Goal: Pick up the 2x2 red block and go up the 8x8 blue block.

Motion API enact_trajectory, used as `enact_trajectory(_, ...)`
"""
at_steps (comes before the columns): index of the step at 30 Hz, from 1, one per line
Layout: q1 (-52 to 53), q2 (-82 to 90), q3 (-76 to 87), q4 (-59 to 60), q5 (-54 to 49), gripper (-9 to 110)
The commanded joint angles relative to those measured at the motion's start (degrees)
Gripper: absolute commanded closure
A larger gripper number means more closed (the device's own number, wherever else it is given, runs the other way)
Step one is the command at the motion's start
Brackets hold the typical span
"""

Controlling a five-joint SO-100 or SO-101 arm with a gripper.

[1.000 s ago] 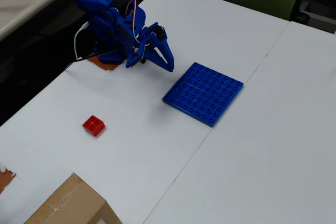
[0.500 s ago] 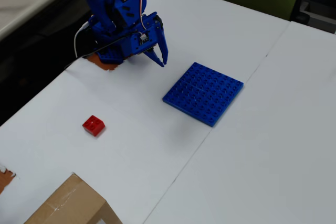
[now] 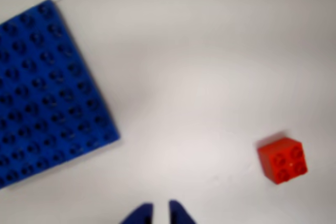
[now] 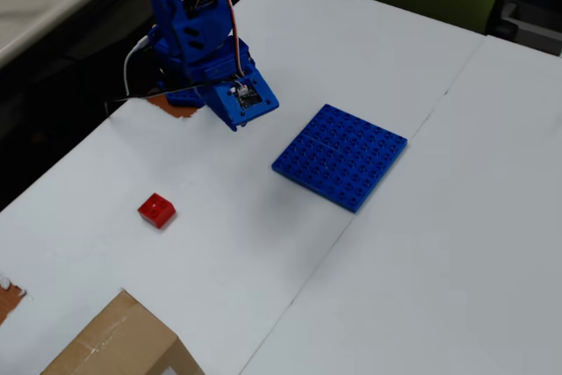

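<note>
Red 2x2 block [image 4: 156,210] lies on the white table [image 4: 457,243], well apart from the 8x8 blue block [image 4: 340,156]. Gripper [image 3: 160,214] hangs above, empty, fingertips nearly closed with a narrow gap.

Red 2x2 [image 4: 156,209] flat, apart from blue plate [image 4: 340,156].

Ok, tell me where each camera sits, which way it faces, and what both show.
Wrist view: rides on the arm, looks down at the table; only the tips of the hand show at the bottom edge.
Overhead view: fixed above the table, angled down; shows the blue arm.
Both show: the 2x2 red block and the 8x8 blue block, apart on the white table.
</note>
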Motion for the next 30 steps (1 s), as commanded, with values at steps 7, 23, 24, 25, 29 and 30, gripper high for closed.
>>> enact_trajectory(7, 12.7, -11.7, -7.7, 0.6, -18.3, 97)
enact_trajectory(23, 25.2, -19.7, -12.4, -2.6, -50.2, 91)
enact_trajectory(24, 25.6, -20.0, -12.6, -2.6, -50.9, 91)
enact_trajectory(25, 25.7, -20.2, -12.6, -2.6, -51.1, 91)
enact_trajectory(29, 26.4, -21.9, -12.9, -2.8, -51.4, 89)
enact_trajectory(30, 26.6, -22.2, -13.0, -2.9, -51.4, 89)
